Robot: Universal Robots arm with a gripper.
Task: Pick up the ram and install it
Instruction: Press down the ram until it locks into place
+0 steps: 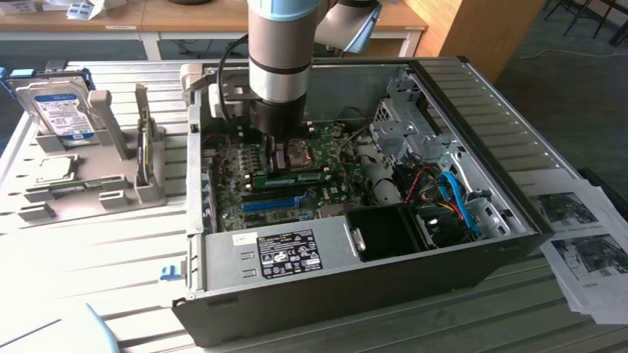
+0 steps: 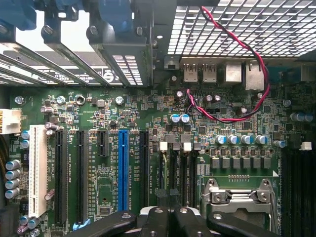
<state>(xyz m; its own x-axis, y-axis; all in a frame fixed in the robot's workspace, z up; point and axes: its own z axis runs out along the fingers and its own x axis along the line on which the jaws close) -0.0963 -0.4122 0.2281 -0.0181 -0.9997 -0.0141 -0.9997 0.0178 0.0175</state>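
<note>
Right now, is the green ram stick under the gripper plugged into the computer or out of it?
In. The ram stands upright in a slot on the motherboard inside the open computer case, just under the shut gripper, which holds nothing.

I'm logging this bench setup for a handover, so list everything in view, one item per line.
computer case: one, black and grey, open, middle of the table.
motherboard: one, green, inside the case.
ram: two green sticks, one upright in a motherboard slot just below the gripper, one in the grey holder.
blue slot: one, on the motherboard.
white slot: one, beside the black slots.
red and black wire: one twisted pair, above the board.
hard drive: one, silver and blue, in the grey holder at the exterior view's left.
printed sheets: several, exterior view's right.
gripper: one, black, shut, down inside the case.
</note>
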